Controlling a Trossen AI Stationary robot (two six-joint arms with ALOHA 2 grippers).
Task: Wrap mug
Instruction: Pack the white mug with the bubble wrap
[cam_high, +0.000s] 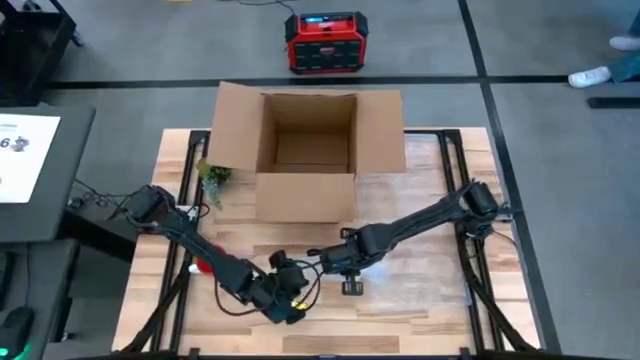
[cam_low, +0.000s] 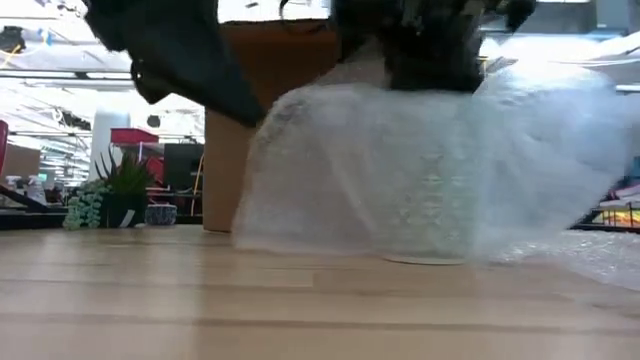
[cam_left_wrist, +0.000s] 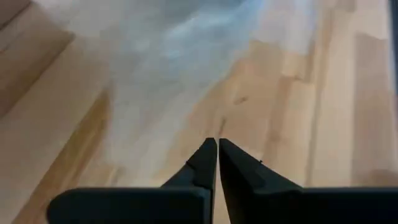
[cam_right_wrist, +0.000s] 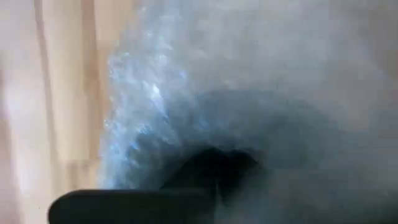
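Wooden planks make up the surface (cam_high: 420, 300), which sits on a grey floor with a red power unit (cam_high: 323, 41) at the upper centre of the high view. At the left of that view the left arm reaches toward the lower centre, and its end effector (cam_high: 285, 300) hangs low over the planks. Its own wrist view shows the two dark fingers (cam_left_wrist: 205, 165) pressed together with nothing between them, over bare wood and a pale edge of bubble wrap (cam_left_wrist: 168, 56). It looks parked close by so that it can take a loose flap when needed.

A small potted plant (cam_high: 213, 178) stands beside the open cardboard box (cam_high: 310, 150) at the upper centre, probably where the wrapped piece is meant to go.

Right of centre, the right end effector (cam_high: 350, 268) is pushed down into the bubble wrap, most likely to gather it over the mug. Whether its fingers are open or closed cannot be told: its wrist view is filled with wrap around a dark shape.

From overhead the mug is not visible and the wrap barely reads against the wood. The low view supplies this: a domed tent of bubble wrap (cam_low: 420, 170) at centre right, and under it, faintly, the pale mug (cam_low: 425, 215) standing upright on the planks.
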